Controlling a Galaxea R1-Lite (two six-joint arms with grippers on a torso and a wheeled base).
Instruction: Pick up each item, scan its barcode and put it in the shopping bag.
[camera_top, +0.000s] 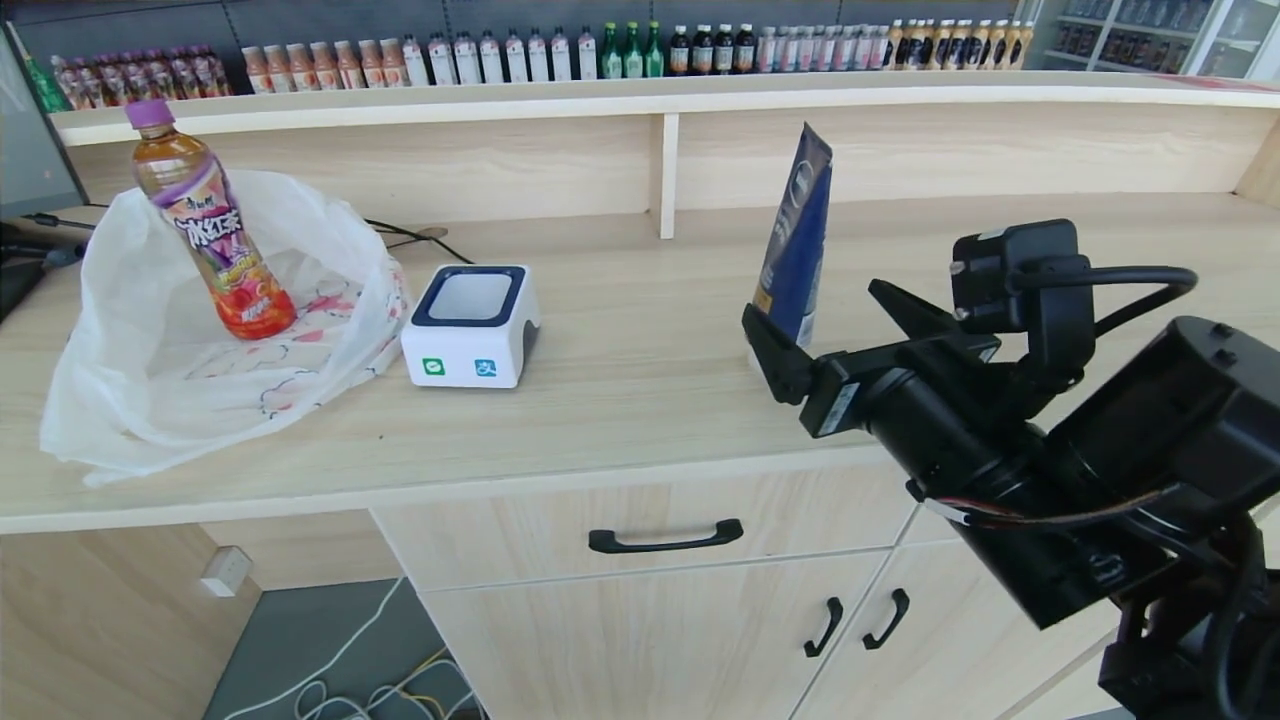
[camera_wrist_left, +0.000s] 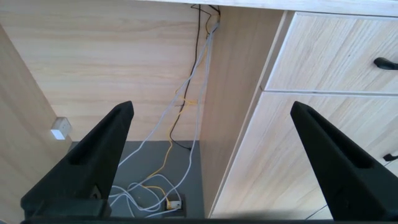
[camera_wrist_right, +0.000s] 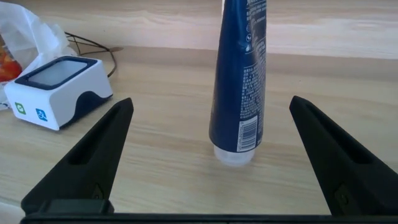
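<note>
head view shows a blue tube (camera_top: 797, 245) standing up on its clear cap on the desk (camera_top: 620, 400), over on the robot's right side. right wrist view shows the blue tube (camera_wrist_right: 241, 81) too, with a barcode low on its side. the right fingers (camera_top: 772, 355) are wide apart and sit low, near the bottom of the tube. from the wrist, the right fingers (camera_wrist_right: 93, 155) have the tube in the gap in front of them, and they do not touch it.

a white and blue scanner (camera_top: 470, 325) sits on the desk well to the left of the tube, with its glass face up. the scanner (camera_wrist_right: 53, 90) has two small stickers on its front. just beside it, on the far left, lies the white shopping bag (camera_top: 130, 380), open. a bottle (camera_top: 215, 235) of orange drink with a purple cap stands in the bag, leaning a little.

the left fingers (camera_wrist_left: 93, 155) are wide apart and hold nothing. they hang low, in front of the drawers (camera_wrist_left: 323, 56) under the desk, with cables (camera_wrist_left: 155, 186) on the floor below.

a long row of drinks (camera_top: 640, 50) stands on the shelf behind the desk.
</note>
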